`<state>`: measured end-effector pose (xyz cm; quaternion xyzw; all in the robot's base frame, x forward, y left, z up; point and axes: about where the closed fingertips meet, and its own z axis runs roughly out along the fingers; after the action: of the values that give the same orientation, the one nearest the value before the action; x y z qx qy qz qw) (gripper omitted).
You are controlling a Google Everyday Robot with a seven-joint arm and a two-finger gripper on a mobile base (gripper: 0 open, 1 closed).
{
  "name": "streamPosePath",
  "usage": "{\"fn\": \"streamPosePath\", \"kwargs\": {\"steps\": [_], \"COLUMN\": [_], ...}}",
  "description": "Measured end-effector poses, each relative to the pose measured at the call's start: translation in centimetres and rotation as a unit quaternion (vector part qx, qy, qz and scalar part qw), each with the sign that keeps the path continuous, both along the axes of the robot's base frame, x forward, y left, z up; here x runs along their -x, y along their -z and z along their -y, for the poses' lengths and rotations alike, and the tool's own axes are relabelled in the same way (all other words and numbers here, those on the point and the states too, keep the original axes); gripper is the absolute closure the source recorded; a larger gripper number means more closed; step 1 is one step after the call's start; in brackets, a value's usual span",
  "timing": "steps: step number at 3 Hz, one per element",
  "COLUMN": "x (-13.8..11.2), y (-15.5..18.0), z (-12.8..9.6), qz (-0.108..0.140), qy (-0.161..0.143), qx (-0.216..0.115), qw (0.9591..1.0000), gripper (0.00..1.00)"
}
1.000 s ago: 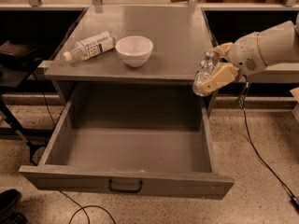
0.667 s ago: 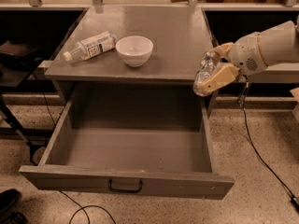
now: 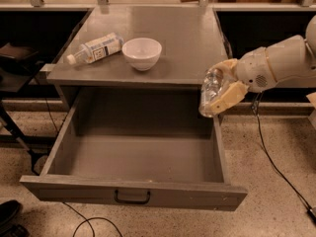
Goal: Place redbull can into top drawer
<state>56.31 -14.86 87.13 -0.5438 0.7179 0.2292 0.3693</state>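
Observation:
The redbull can [image 3: 211, 85], a shiny silver can, is held tilted in my gripper [image 3: 213, 94], whose cream fingers [image 3: 226, 98] are shut around it. The can hangs just past the right front corner of the tabletop, above the back right corner of the top drawer [image 3: 133, 195]. The drawer is a wide grey metal one, pulled fully open, with a dark curved handle [image 3: 132, 197] at the centre of its front panel. Nothing lies inside it.
On the grey tabletop [image 3: 187, 38] stand a white bowl [image 3: 141, 53] and, left of it, a clear plastic bottle [image 3: 96, 48] lying on its side. Dark shelving flanks the table. Cables run over the speckled floor [image 3: 276, 181].
My gripper with the can has dropped slightly and shifted a little left, closer to the drawer's back right corner. The bowl, bottle and drawer have not moved.

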Motion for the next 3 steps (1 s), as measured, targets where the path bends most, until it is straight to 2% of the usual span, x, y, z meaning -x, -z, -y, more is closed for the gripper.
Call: {"fn": "streamPosePath", "kwargs": {"steps": [1,2,3], "x": [2.6,5.3,6.7], "y": [1.5,5.0,9.1], "z": [-1.5,-3.9,-6.6], "qz": [-0.011,-0.012,-0.011], "qy": [-0.023,-0.035,-0.039], "qx": [-0.005,-0.008,-0.006], "qw": [0.9997,0.9993,0.9992], "gripper": [1.0,1.0,1.0]}}
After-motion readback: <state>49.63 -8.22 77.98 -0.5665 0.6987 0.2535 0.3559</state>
